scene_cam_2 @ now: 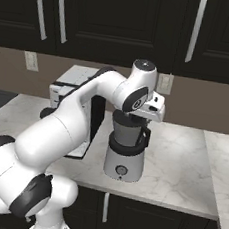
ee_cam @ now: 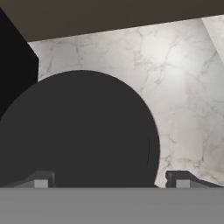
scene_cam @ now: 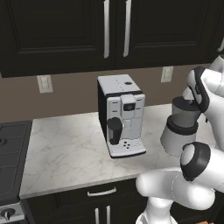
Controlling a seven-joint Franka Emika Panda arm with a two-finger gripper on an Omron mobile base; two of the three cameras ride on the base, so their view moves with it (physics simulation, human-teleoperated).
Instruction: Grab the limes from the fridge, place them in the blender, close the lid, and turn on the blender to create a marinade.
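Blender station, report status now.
Gripper directly over blender jar, fingertips spread wide, open. Jar top dark; lid seating unclear. Coffee machine beside, not obstructing.

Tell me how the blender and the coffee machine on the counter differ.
The blender is round, with a light grey conical base and a dark smoky jar; the coffee machine is a boxy white block with black sides. The blender has one round knob on its base; the coffee machine has a front panel with a dark spout part. The hand hangs over the blender, not the coffee machine. Both stand upright on the marble counter.

White coffee machine (scene_cam: 122, 116) on marble counter (scene_cam: 65, 153) (stovetop (scene_cam: 11, 157) beside)
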